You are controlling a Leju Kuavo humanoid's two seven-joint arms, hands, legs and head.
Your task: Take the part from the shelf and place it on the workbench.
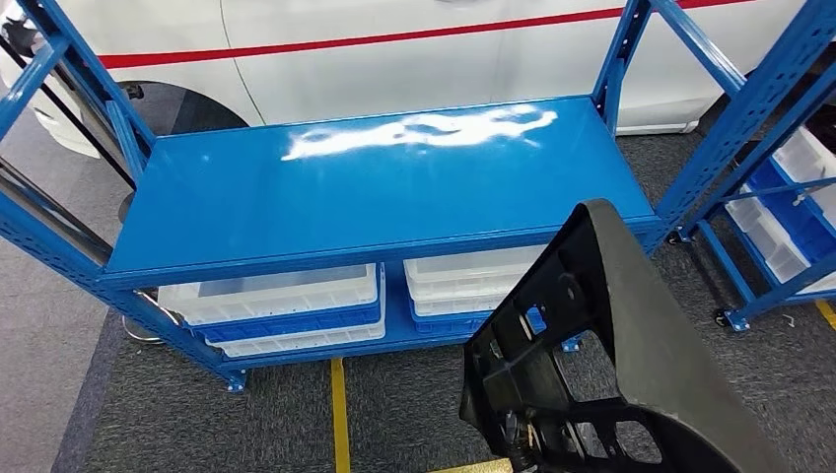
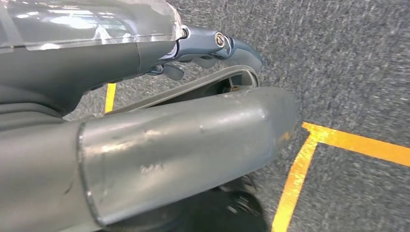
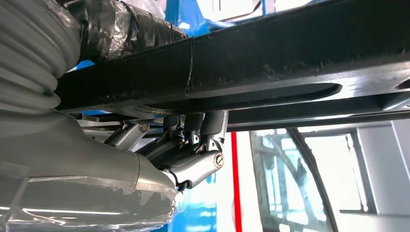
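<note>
The part is a large black moulded plastic piece with ribs and cut-outs. It is raised at the lower right of the head view, in front of the blue workbench, whose glossy top is bare. In the right wrist view my right hand grips the part's black bar, its dark fingers hooked up against the underside. My left hand hangs over the grey carpet with the part's other end between its thumb and fingers.
White and blue bins sit on the workbench's lower level. A white car with a red stripe stands behind it. Another blue rack with white bins stands to the right. Yellow floor tape runs toward the bench.
</note>
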